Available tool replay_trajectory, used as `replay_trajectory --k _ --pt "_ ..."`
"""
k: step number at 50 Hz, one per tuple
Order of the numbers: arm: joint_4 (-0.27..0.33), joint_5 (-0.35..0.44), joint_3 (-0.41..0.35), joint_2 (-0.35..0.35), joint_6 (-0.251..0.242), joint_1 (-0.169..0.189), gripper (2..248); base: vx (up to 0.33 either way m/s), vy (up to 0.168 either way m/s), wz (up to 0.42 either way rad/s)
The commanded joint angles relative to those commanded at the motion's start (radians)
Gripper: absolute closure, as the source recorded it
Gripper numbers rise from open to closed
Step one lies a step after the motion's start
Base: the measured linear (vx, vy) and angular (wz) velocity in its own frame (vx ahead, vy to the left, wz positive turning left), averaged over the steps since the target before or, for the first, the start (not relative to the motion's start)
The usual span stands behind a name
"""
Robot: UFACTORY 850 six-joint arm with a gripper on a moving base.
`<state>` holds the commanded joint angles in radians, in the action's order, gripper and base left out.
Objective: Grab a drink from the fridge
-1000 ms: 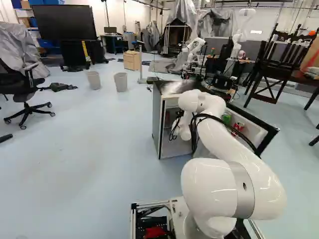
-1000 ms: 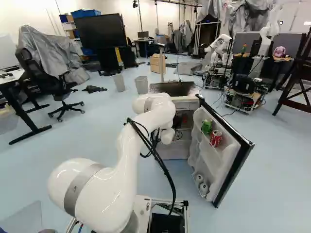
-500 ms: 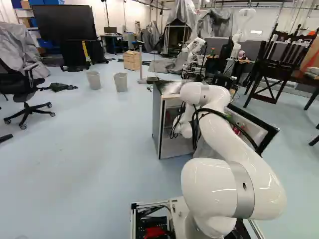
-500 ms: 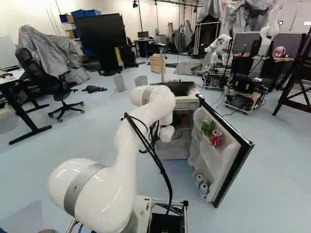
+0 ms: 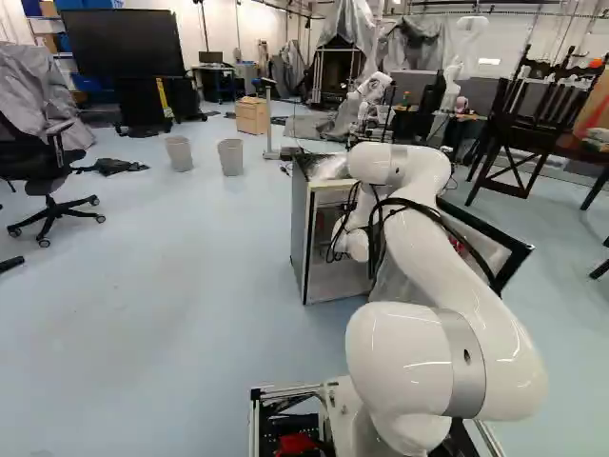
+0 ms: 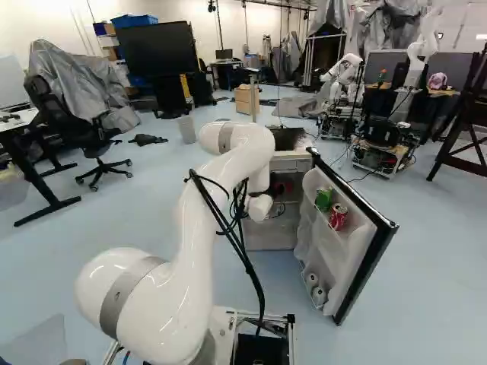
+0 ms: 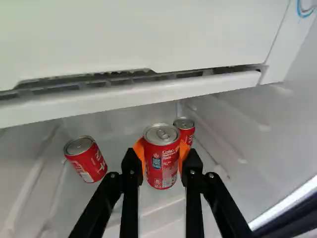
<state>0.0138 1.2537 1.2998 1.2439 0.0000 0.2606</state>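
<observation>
Orange pads (image 7: 140, 151) clasp a cylindrical red can (image 7: 162, 161).

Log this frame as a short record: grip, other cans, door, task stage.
gripper: the gripper is shut on a red can, an orange pad on each side
cans inside: a second can just behind the held one, partly hidden; a third can off to one side
door: fridge door open
door shelf: green can beside a door-shelf red can
stage: drink gripped, not yet out of the fridge
</observation>
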Motion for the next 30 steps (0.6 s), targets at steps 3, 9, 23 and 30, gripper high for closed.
replay_trajectory --k 3,9,23,30 --pt "0.000 0.000 -0.021 -0.012 0.000 0.001 161 0.000 0.000 0.000" --pt "0.000 0.000 -0.061 -0.035 0.000 0.004 161 0.000 0.000 0.000" --pt "0.000 0.000 -0.154 -0.086 0.000 0.010 161 0.000 0.000 0.000" --pt "0.000 0.000 -0.200 -0.111 0.000 0.011 161 0.000 0.000 0.000"
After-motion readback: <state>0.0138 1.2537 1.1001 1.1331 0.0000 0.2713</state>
